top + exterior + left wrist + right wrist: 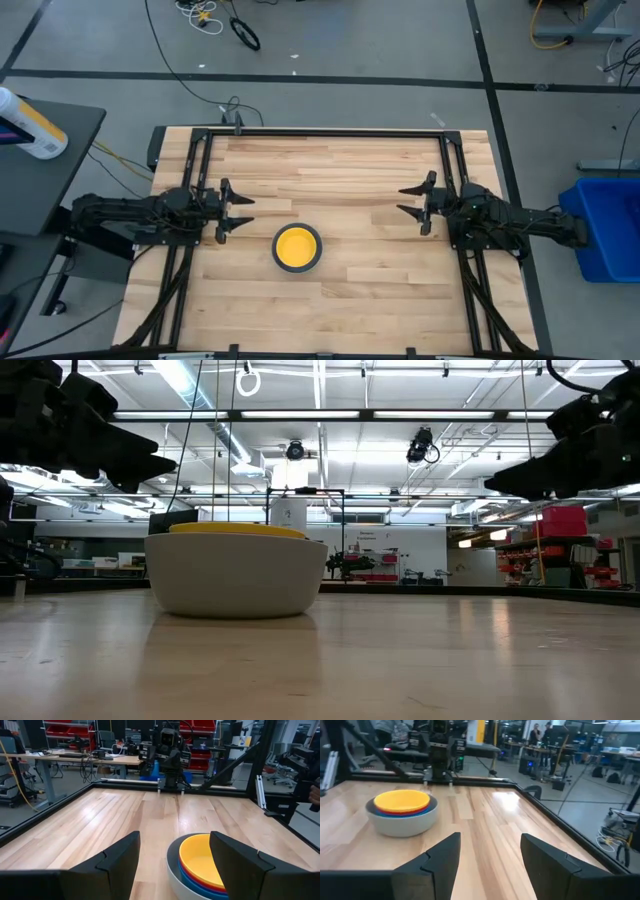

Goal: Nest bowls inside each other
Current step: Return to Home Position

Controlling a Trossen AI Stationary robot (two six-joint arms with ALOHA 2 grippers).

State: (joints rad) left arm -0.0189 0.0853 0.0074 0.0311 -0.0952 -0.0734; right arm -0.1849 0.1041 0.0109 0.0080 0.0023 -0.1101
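Observation:
The bowls (297,247) stand as one nested stack near the table's middle, toward the near edge. The grey bowl (402,820) is outermost and rests on the wood by its base. Blue and red rims show inside it, and the yellow bowl (200,860) is on top. My left gripper (236,211) hovers open at the table's left, level with its fingers pointing toward the right. My right gripper (415,201) hovers open at the table's right, pointing toward the left. Neither touches the stack.
A black frame (320,131) runs around the wooden table top. Bare wood lies on all sides of the stack. Off the table, a blue bin (607,225) stands at the right and a side table with a bottle (30,125) at the left.

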